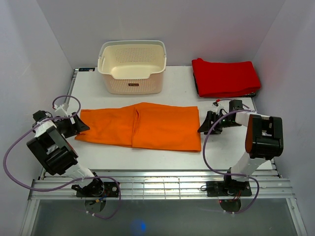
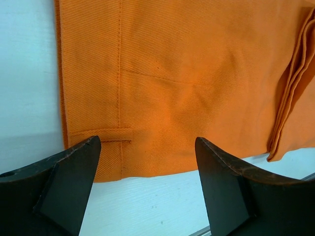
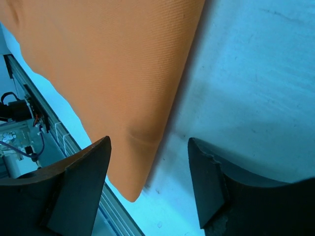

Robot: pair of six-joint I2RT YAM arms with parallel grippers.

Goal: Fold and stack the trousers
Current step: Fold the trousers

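Note:
The bright orange trousers (image 1: 147,125) lie flat across the middle of the white table (image 1: 236,152), with a layered fold edge near their centre. My left gripper (image 1: 79,126) is at their left end, jaws open. In the left wrist view the waistband with a belt loop (image 2: 101,133) lies just ahead of the open left gripper (image 2: 147,142), and nothing is held. My right gripper (image 1: 205,126) is at the right end, also open. The right wrist view shows the right gripper (image 3: 148,142) low over the trousers' (image 3: 113,64) near corner and the bare table beside it.
A cream perforated basket (image 1: 132,66) stands at the back centre. A folded red cloth (image 1: 224,76) lies at the back right. A slotted metal rail (image 1: 157,184) runs along the table's near edge between the arm bases. White walls close in both sides.

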